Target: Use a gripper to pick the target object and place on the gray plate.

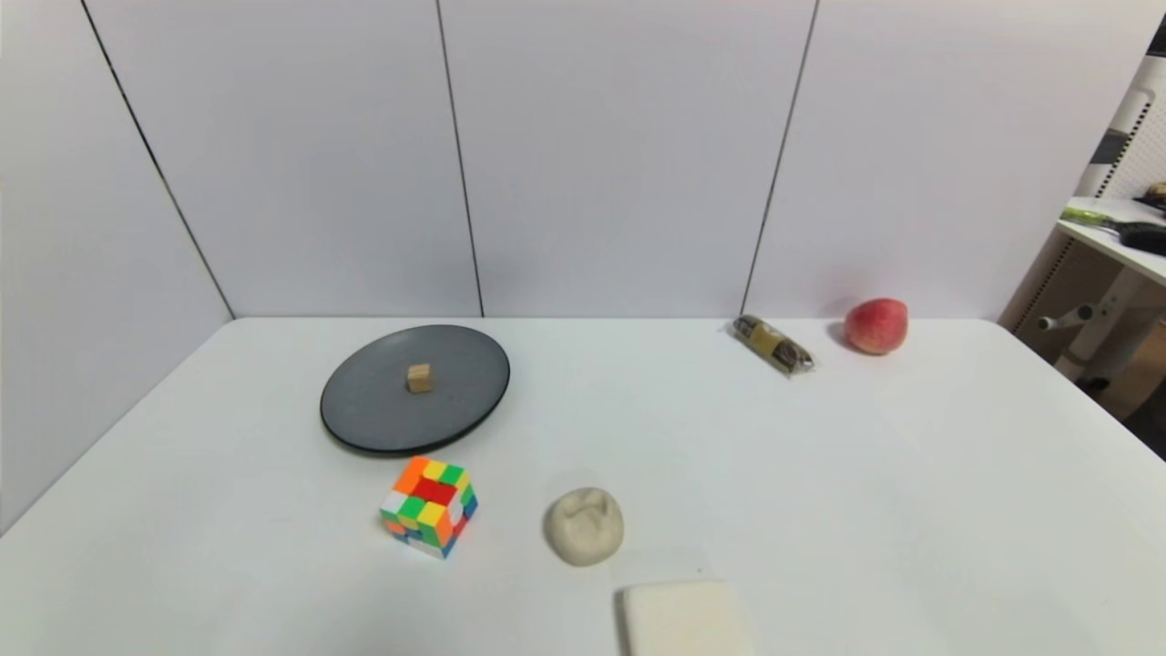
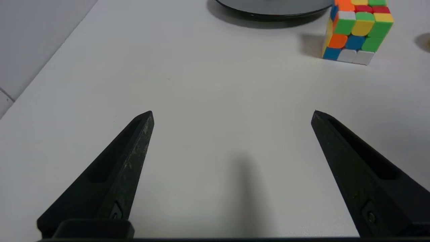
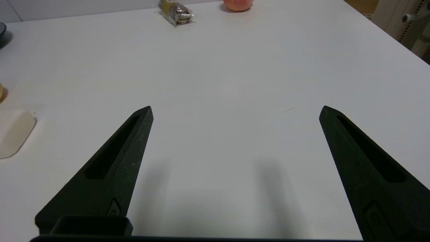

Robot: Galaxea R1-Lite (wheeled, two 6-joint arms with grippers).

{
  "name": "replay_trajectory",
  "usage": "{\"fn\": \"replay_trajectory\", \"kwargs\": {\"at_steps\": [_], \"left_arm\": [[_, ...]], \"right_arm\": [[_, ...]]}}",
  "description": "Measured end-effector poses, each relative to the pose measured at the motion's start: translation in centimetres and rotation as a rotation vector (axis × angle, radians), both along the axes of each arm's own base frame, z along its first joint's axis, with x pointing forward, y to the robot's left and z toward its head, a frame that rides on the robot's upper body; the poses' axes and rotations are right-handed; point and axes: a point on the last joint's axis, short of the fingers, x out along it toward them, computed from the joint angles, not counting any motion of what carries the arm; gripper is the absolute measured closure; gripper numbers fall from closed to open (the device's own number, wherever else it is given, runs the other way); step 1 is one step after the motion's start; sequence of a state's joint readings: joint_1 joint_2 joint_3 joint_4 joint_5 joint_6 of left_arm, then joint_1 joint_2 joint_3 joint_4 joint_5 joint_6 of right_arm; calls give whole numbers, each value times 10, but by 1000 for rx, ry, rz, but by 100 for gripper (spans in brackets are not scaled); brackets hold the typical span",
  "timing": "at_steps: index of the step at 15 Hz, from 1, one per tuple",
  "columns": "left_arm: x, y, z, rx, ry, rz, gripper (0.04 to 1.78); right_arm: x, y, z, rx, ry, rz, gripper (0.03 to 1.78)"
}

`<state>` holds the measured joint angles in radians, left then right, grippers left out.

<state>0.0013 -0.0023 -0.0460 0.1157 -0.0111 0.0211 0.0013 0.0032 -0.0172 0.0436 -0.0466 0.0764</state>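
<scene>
The small light-brown wooden cube (image 1: 419, 377) rests near the middle of the round gray plate (image 1: 364, 410) at the table's back left. The plate's near rim (image 2: 268, 10) shows in the left wrist view. My left gripper (image 2: 232, 112) is open and empty over bare table, well short of the plate. My right gripper (image 3: 235, 109) is open and empty over bare table on the right side. Neither gripper shows in the head view.
A multicoloured puzzle cube (image 1: 429, 507) (image 2: 356, 30) sits just in front of the plate. A beige dough-like lump (image 1: 584, 525) and a pale slab (image 1: 685, 620) (image 3: 11, 131) lie near the front. A wrapped snack (image 1: 774, 343) (image 3: 176, 12) and an apple (image 1: 875, 325) (image 3: 238, 4) are at the back right.
</scene>
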Motion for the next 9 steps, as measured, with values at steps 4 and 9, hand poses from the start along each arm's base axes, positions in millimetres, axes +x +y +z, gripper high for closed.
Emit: {"fn": "replay_trajectory", "kwargs": {"at_steps": [4, 9], "left_arm": [[0, 0, 0, -27, -2, 16, 13], [0, 0, 1, -27, -4, 16, 13]], "right_arm": [[0, 0, 0, -4, 0, 1, 10], [0, 0, 0, -1, 1, 1, 10]]}}
